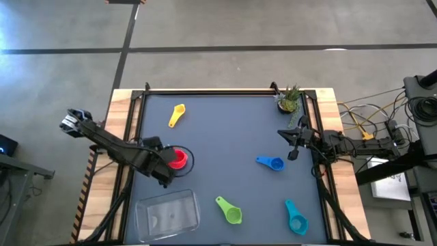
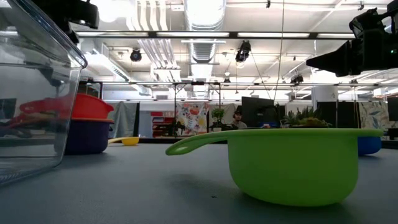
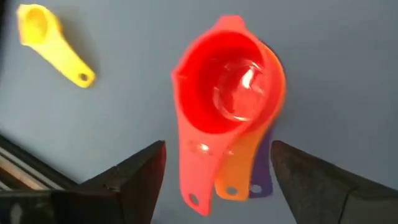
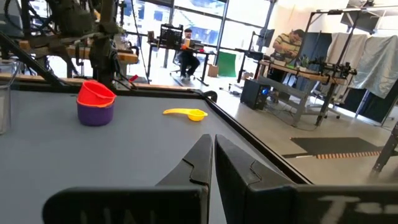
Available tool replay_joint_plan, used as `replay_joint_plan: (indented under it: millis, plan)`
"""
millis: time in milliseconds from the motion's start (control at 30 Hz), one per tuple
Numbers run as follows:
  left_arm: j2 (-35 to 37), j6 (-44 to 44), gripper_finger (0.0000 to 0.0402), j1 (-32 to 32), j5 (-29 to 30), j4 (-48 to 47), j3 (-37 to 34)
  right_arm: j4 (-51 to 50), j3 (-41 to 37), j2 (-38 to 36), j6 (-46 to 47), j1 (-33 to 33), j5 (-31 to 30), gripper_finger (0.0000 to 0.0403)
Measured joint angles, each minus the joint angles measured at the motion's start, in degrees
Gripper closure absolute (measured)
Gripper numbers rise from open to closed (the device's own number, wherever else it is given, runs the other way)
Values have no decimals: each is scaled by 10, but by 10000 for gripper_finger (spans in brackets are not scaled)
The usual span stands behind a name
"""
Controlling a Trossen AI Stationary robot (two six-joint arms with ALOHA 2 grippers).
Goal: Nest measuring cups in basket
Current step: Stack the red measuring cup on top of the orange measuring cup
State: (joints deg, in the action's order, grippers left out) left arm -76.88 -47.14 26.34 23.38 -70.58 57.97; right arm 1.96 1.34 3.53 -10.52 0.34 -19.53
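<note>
Your left gripper (image 3: 214, 171) hangs over the red cup (image 3: 224, 84), which sits nested in the orange (image 3: 249, 168) and purple (image 3: 264, 180) cups on the tabletop (image 1: 225, 130), jaws spread wide either side of the handles and gripping nothing. Your right gripper (image 1: 290, 142) waits near the plant (image 1: 289, 100), jaws closed and empty. The clear basket (image 1: 168, 215) stands apart from the stack, at the near edge.

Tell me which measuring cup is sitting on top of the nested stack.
The red cup, directly under the open left gripper. It sits inside the orange cup, with the purple cup at the bottom; the other cups lie singly.
</note>
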Motion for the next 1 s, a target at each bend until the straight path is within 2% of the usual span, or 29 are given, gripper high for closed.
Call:
replay_joint_plan:
  millis: [200,333,467,667,833,1000]
  plan:
    - [98,-87,168,7,93,-1,-36,0,0,0,0,0,0,394]
    - [164,-120,199,7,98,53,-101,0,0,0,0,0,0,394]
    - [204,-126,242,6,98,157,-184,0,0,0,0,0,0,394]
    - [218,-109,293,6,94,282,-258,0,0,0,0,0,0,394]
    - [204,-76,296,6,47,324,-264,0,0,0,0,0,0,394]
    - [176,-54,287,6,46,327,-246,0,0,0,0,0,0,394]
